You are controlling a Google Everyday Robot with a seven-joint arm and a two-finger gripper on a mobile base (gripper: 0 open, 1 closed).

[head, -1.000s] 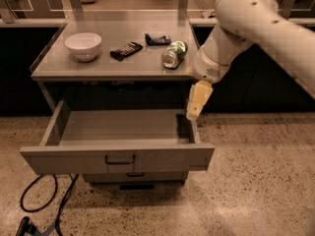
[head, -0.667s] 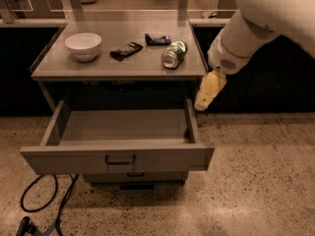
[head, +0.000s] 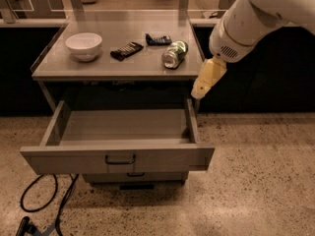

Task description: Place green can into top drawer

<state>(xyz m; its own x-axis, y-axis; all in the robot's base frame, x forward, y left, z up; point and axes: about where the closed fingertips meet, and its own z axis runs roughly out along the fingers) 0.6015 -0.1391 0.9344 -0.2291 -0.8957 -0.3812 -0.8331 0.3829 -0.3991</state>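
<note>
On the grey table [head: 98,72] in the upper centre, the green can [head: 174,54] lies on its side near the right edge, with a dark snack bar to its left, a second snack bar behind it and a white bowl [head: 84,45] far left, its inside plain white. Below, the top drawer [head: 118,157] stands pulled out, showing only its bare grey floor. Right of the table's edge hangs the gripper [head: 206,80], apart from the can; whether it is open or closed I cannot tell.
</note>
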